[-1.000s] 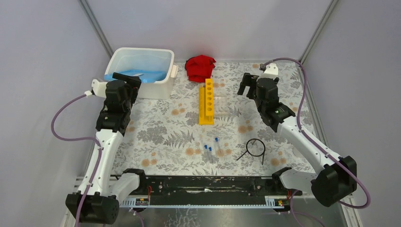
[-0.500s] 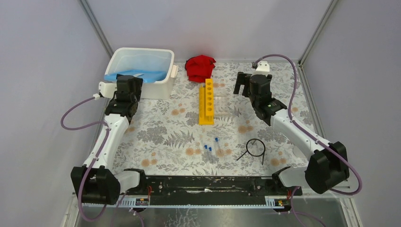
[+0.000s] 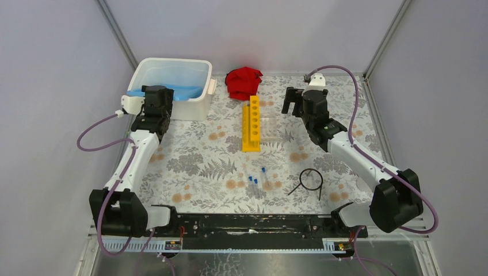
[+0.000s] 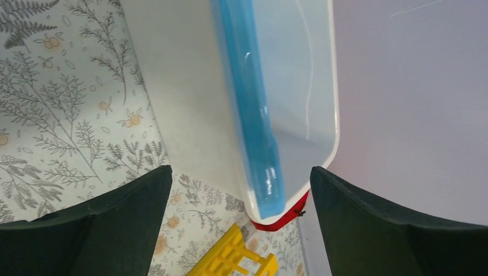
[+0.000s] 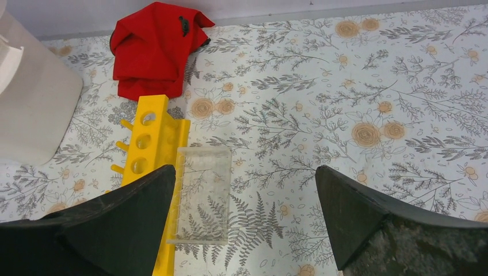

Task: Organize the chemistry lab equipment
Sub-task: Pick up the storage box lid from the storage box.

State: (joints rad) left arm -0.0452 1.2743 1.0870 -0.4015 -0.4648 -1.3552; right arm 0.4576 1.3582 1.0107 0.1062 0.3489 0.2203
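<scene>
The white tub [image 3: 198, 106] stands at the back left with a blue plastic sheet lying over its near rim. My left gripper [image 3: 159, 95] hovers open at the tub's near rim; in the left wrist view the tub [image 4: 190, 115] and sheet [image 4: 253, 103] fill the space ahead of my gripper [image 4: 239, 175]. The yellow rack [image 3: 251, 123] lies mid-table with the clear tube holder [image 5: 204, 195] beside it. My right gripper [image 3: 293, 103] is open above the table right of them, empty [image 5: 244, 172]. Three blue-capped tubes [image 3: 257, 179] and the black wire ring stand [image 3: 311, 180] lie near the front.
A crumpled red cloth [image 3: 243, 81] lies at the back centre, between the tub and my right gripper. Grey walls close in the floral table [image 3: 195, 161] on three sides. The arm bases and a black rail [image 3: 247, 224] line the near edge.
My left arm has reached forward and right, lowering its gripper at the tub's rim. My right gripper has drifted slightly left and back. Both stay open.
</scene>
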